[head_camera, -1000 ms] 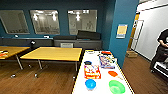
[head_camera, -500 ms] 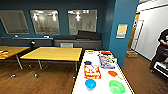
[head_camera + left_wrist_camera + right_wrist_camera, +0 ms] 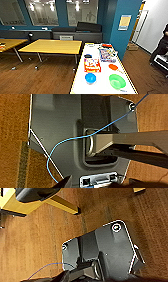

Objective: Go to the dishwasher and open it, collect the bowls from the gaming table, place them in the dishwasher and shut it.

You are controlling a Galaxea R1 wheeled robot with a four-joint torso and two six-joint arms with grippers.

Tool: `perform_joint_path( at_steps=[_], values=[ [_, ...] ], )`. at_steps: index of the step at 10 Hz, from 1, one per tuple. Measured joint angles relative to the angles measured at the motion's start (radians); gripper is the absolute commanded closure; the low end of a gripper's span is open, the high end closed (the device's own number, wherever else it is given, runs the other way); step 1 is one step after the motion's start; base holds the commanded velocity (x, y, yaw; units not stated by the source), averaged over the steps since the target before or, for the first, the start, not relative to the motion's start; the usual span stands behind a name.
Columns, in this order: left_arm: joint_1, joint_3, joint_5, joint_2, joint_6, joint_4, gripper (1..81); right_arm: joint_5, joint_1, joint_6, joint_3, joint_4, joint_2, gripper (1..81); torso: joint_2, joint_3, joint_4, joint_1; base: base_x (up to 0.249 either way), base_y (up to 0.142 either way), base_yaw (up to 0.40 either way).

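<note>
Blue bowl [image 3: 90, 78] and green bowl [image 3: 117, 81] on white bench [image 3: 105, 86], uncollected. Loading and closing dishwasher remain. Hand state: both empty.

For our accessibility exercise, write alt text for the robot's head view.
A long white-topped table holds a small blue bowl, a larger green bowl and colourful flat boxes. Yellow-topped tables stand to its left on a wooden floor, before dark blue walls.

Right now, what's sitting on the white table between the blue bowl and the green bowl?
Nothing. In the head view, only bare white tabletop separates the blue bowl from the green bowl; the orange disc lies farther back.
</note>
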Motion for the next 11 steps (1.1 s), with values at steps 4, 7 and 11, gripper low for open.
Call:
perform_joint_path(
  at_steps=[4, 7, 11],
  values=[
    [-0.014, -0.001, -0.006, -0.002, 0.0, 0.0, 1.0, 0.045, 0.172, 0.068, 0.159, 0.018, -0.2, 1.0, 0.001, -0.082, 0.0, 0.001, 0.0, 0.0, 0.0],
    [-0.014, -0.003, -0.008, -0.001, 0.0, 0.0, 1.0, 0.048, 0.299, 0.131, 0.186, 0.026, -0.238, 1.0, 0.001, -0.081, 0.0, 0.001, 0.0, 0.0, 0.0],
    [-0.015, -0.045, -0.009, 0.019, 0.0, -0.002, 1.0, -0.07, 0.524, 0.216, 0.192, 0.03, -0.259, 1.0, 0.001, -0.081, 0.0, 0.001, 0.0, 0.0, 0.0]
  ],
)
